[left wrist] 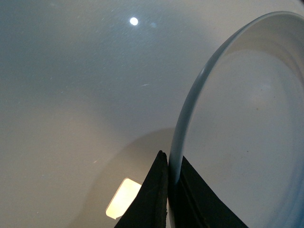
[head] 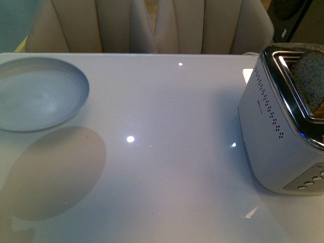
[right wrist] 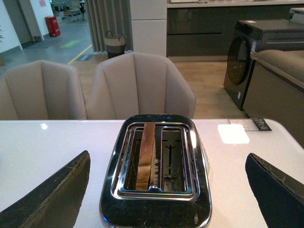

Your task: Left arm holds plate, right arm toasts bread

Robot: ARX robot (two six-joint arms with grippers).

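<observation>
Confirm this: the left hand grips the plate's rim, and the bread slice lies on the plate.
Wrong. The bread stands in a slot of the toaster, not on the plate, as the right wrist view shows. The left hand does grip the rim.

**Pale Plate, Speckled Bread, Silver Toaster**

The plate point(head: 38, 93) on the left is a plain pale blue-grey. The bread point(head: 310, 76) is grey-brown with fine speckles and a darker brown crust. The toaster point(head: 276, 126) on the right is silver with a chrome top and rows of small dark dots along its side. The table point(head: 167, 167) is glossy white. The far chairs point(head: 202, 25) are beige. The left gripper point(left wrist: 170, 166) and right gripper point(right wrist: 167, 159) are black.
</observation>
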